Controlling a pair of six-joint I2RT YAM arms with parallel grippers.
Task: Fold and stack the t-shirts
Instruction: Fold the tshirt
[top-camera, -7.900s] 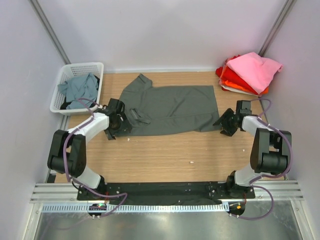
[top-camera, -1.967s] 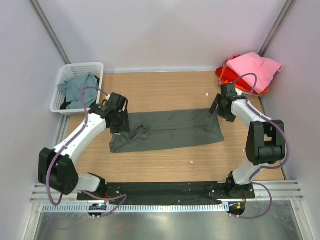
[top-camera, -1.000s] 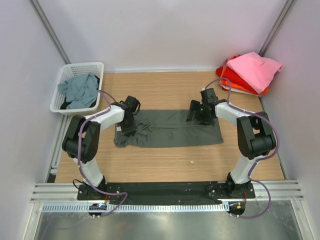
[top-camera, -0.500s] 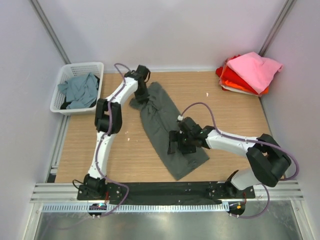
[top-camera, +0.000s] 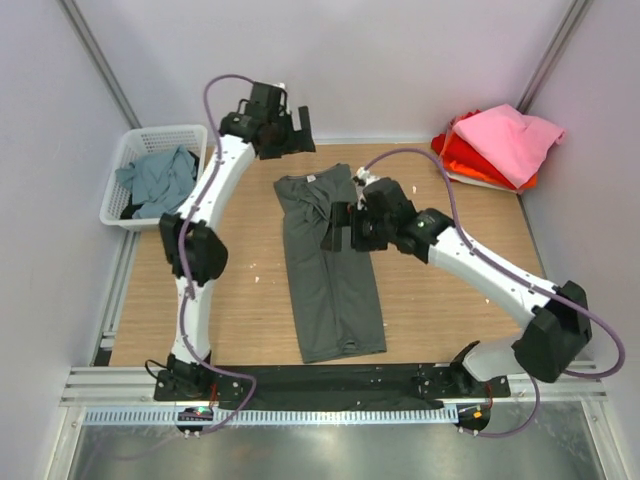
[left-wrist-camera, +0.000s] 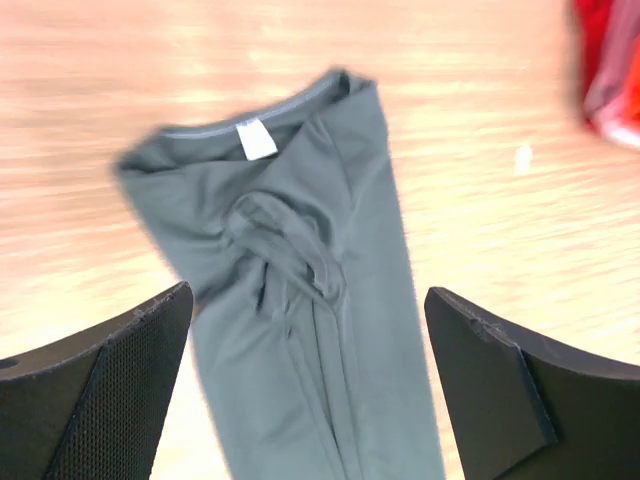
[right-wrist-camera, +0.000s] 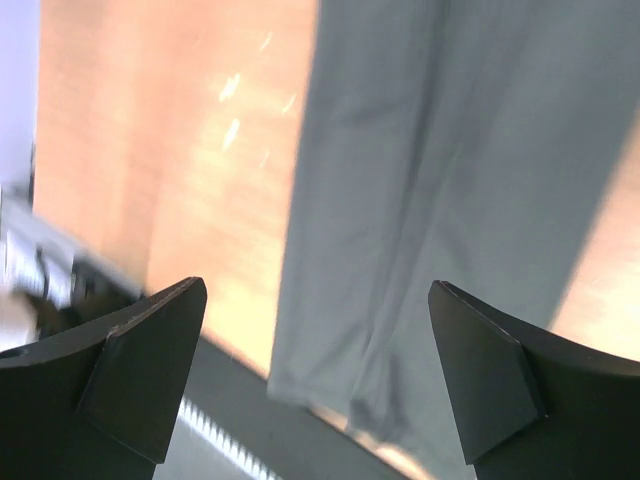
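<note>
Now the charcoal shirt (top-camera: 328, 275) lies in a long strip on the table (top-camera: 450, 320), collar at the far end. The left gripper (top-camera: 296, 132) and right gripper (top-camera: 335, 230) both gape wide, holding nothing.

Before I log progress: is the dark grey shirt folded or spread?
Folded lengthwise: the dark grey shirt is a narrow strip, sleeves tucked.

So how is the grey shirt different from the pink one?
The grey shirt is dark, and the pink shirt is bright. The grey shirt lies alone as a long narrow strip in the middle of the table. The pink shirt is a shorter, chunkier bundle in the far right corner. The grey shirt rests on the wood, while the pink shirt sits on top of red and orange shirts. Both are plain cloth shirts.
</note>
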